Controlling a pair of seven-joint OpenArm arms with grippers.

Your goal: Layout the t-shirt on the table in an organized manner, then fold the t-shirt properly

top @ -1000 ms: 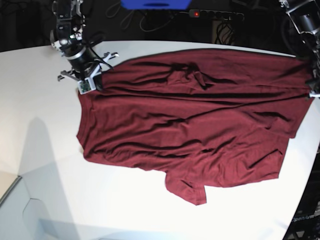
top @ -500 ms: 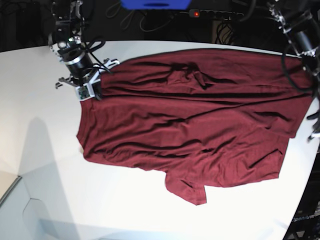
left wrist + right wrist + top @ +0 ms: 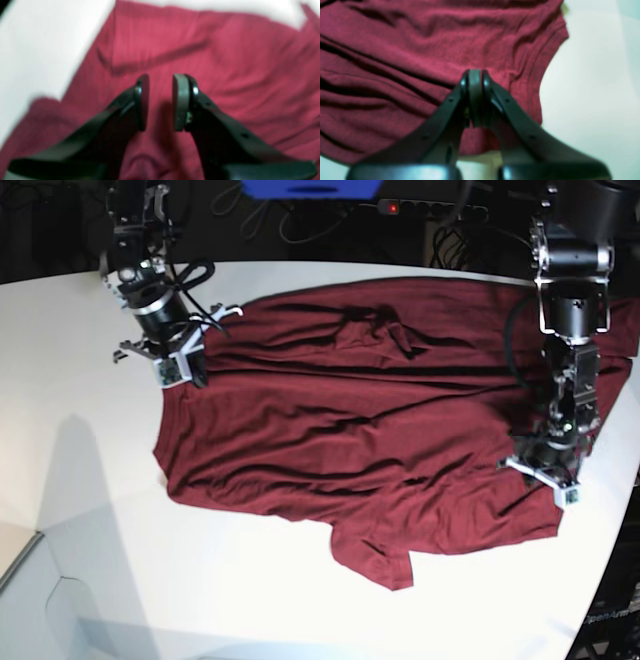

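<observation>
Hovering over the t-shirt (image 3: pixel 225 75), left gripper (image 3: pixel 160 102) has its jaws spread, nothing between them. Right gripper (image 3: pixel 475 97) is pressed together with no cloth caught, just inside the shirt's edge. Shirt lies spread and wrinkled on the surface (image 3: pixel 90 470); bare white surface beyond both edges.

The left wrist view is blurred; the t-shirt (image 3: pixel 225 50) runs past its edges.

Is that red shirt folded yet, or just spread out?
Spread out, not folded: the t-shirt lies open and wrinkled across the table, one sleeve sticking out.
</observation>
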